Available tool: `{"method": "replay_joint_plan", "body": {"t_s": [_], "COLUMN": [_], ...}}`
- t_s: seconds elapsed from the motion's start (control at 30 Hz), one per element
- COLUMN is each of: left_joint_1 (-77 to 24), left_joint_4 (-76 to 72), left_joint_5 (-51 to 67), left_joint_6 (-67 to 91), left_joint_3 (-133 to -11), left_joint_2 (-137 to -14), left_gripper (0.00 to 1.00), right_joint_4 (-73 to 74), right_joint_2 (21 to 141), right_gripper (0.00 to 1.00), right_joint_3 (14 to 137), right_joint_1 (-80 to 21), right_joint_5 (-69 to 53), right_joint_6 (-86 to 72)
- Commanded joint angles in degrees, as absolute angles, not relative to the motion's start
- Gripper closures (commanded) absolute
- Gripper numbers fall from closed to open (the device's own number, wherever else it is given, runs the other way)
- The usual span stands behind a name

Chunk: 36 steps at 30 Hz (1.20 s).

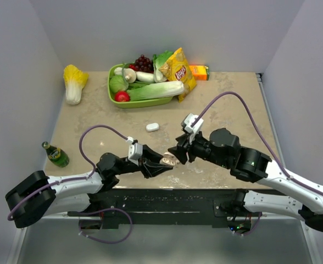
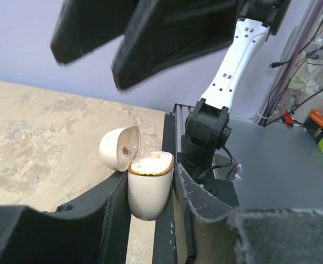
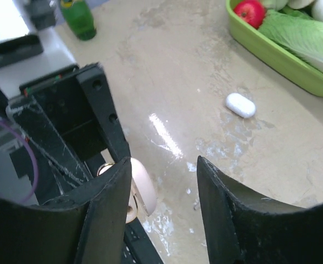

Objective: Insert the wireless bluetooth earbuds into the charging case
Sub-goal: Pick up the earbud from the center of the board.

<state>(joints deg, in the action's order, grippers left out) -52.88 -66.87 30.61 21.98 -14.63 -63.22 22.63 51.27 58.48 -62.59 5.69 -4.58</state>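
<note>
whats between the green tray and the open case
Just a small white oval piece, between the tray and the case; the top view shows it.

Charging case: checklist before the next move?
1. Charging case clamped in left claw: ok.
2. Lid hinged open: ok.
3. Right claw open, nothing in it: ok.
4. Case centred under the right claw: not ok; in the right wrist view it sits at one finger's edge.
5. Earbuds seated in the case: cannot tell.
6. White oval piece apart from both claws: ok.
</note>
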Motion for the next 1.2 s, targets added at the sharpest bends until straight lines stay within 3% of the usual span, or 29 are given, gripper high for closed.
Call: {"method": "replay_joint_plan", "body": {"t_s": [0.0,0.1,0.3,0.43,0.83,1.07,1.17], "left_joint_1": [-52.65,-52.65,-52.82,-53.00,-53.79,-54.14,-54.14], "left_joint_4": [-72.16,-72.16,-74.18,-74.45,-73.30,-73.04,-73.04], "left_joint_5": [25.94,21.02,11.08,10.02,9.67,9.49,9.40], "left_joint_6": [21.71,20.84,20.83,20.48,19.69,19.77,19.77], "left_joint_3": [-12.05,-8.98,-1.25,-0.18,0.00,0.00,0.00], "left_joint_2": [-61.01,-57.85,-49.50,-47.99,-48.78,-48.78,-48.78], "left_gripper": [1.00,1.00,1.00,1.00,1.00,1.00,1.00], "right_joint_4": [16.01,15.03,13.89,10.20,3.43,2.29,1.41], "right_joint_2": [48.43,45.80,47.00,54.30,67.40,70.66,72.33], "right_gripper": [0.43,0.41,0.48,0.65,0.90,0.96,0.91], "right_joint_3": [58.19,54.15,41.06,35.17,29.89,29.79,30.06], "right_joint_1": [-60.21,-58.02,-55.11,-55.11,-55.11,-55.11,-55.11], "right_joint_5": [11.15,17.82,21.54,18.02,15.56,16.09,15.39], "right_joint_6": [-10.72,-14.49,-23.72,-26.28,-30.93,-33.48,-33.49]}}
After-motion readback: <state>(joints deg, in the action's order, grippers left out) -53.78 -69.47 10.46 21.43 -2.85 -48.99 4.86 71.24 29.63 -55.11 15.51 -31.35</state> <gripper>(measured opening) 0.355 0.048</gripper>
